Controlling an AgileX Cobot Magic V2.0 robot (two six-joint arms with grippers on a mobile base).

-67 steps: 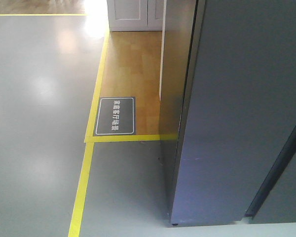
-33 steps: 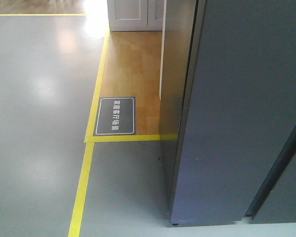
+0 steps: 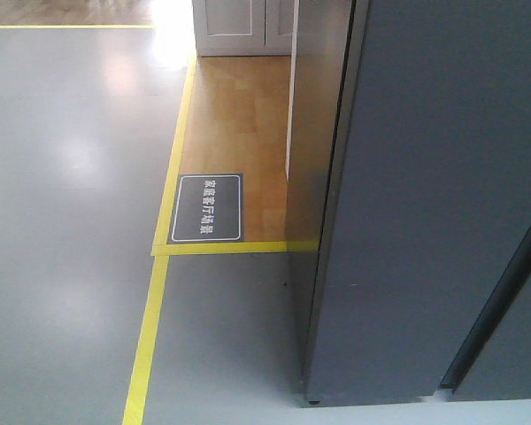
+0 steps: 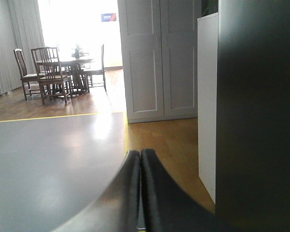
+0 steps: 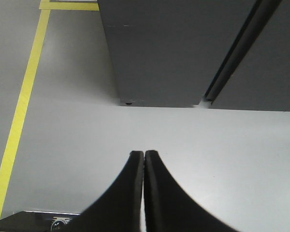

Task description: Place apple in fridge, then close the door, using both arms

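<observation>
Fridge (image 3: 425, 195) fills the right side of the front view, dark grey, standing on the grey floor (image 3: 62, 221) beside yellow tape (image 3: 146, 345). Door (image 3: 513, 328) looks shut, though hard to be sure from this angle. Left end effector (image 4: 140, 159) pressed together, holding nothing. Right end effector (image 5: 144, 159) same, fingers touching, pointed at the fridge base. Apple nowhere visible.

Fridge (image 3: 442, 195) dark grey matte. Floor (image 3: 62, 221) pale grey, glossy, with yellow tape line (image 3: 146, 345). Wood flooring (image 3: 239, 115) honey-brown. Floor sign (image 3: 207, 207) dark grey, white border and characters. Cabinet (image 4: 159, 58) white. Left claw (image 4: 140, 159) black; right claw (image 5: 144, 159) black.
</observation>
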